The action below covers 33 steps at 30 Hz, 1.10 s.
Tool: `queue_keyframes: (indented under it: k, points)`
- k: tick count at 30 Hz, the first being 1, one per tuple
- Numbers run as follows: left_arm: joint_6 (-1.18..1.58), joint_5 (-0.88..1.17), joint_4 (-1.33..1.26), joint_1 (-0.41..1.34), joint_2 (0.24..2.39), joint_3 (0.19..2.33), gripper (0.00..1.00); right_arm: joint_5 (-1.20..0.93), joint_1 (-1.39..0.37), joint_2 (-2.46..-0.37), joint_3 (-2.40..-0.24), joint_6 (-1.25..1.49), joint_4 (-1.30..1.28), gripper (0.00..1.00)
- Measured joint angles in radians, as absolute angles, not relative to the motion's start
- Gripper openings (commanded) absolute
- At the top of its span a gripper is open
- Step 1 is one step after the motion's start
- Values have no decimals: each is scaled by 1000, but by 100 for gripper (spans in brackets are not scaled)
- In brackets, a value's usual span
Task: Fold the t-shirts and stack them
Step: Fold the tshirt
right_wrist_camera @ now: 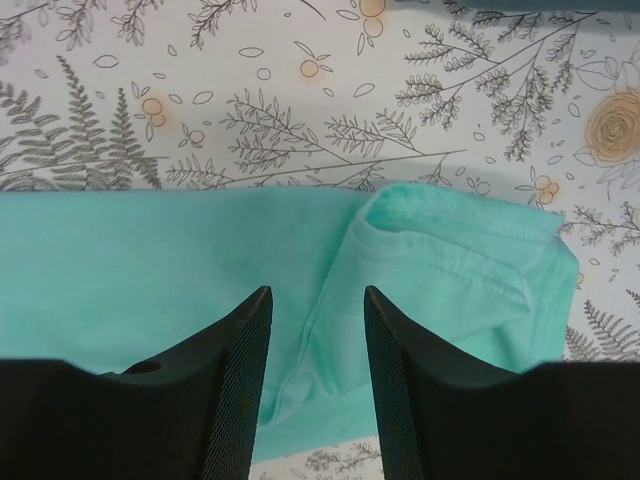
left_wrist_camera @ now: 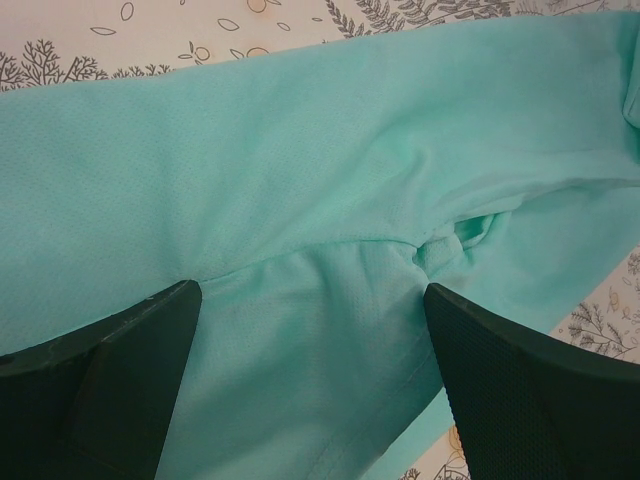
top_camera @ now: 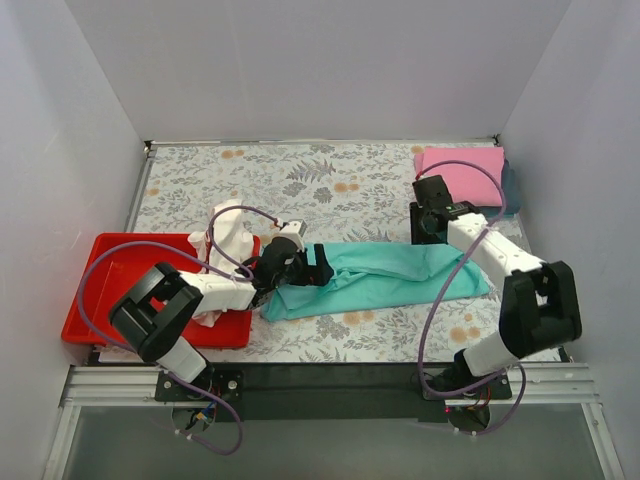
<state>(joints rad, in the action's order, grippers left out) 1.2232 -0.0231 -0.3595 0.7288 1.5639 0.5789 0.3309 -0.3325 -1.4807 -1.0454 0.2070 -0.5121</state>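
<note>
The teal t-shirt [top_camera: 385, 277] lies as a long folded strip across the front middle of the table. My left gripper [top_camera: 316, 268] hangs over its left end, jaws wide open, with only teal cloth [left_wrist_camera: 300, 180] below the gripper [left_wrist_camera: 312, 290]. My right gripper [top_camera: 428, 236] is above the strip's back edge, right of its middle, open over a folded sleeve hem [right_wrist_camera: 450, 255], with nothing held between the fingers of the gripper [right_wrist_camera: 317, 290]. The folded pink shirt [top_camera: 460, 175] lies at the back right on the dark blue-grey shirt [top_camera: 511, 186]. The white shirt [top_camera: 226, 240] is bunched at the tray's right side.
A red plastic tray [top_camera: 125, 290] stands at the front left, under the left arm and the white shirt. The table has a floral cloth [top_camera: 300, 180]. White walls close in the left, back and right sides.
</note>
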Motion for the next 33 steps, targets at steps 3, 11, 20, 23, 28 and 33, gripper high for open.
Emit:
queue_keyframes:
  k: [3, 11, 20, 23, 28, 33]
  points:
    - [1223, -23, -365, 729, 1570, 583, 88, 350, -332, -1589, -1077, 207, -494, 35]
    - [1219, -25, -367, 729, 1576, 587, 88, 414, -332, -1656, -1087, 208, -491, 34]
    - [1219, -24, -375, 729, 1594, 601, 88, 484, -332, -1656, -1091, 211, -492, 33]
    - [1219, -24, -375, 729, 1594, 601, 88, 495, -332, -1656, -1098, 214, -492, 33]
    - [1218, -24, -375, 729, 1597, 603, 88, 505, -332, -1655, -1099, 215, -492, 35]
    - [1217, -20, -379, 729, 1602, 606, 88, 517, -332, -1654, -1099, 216, -493, 35]
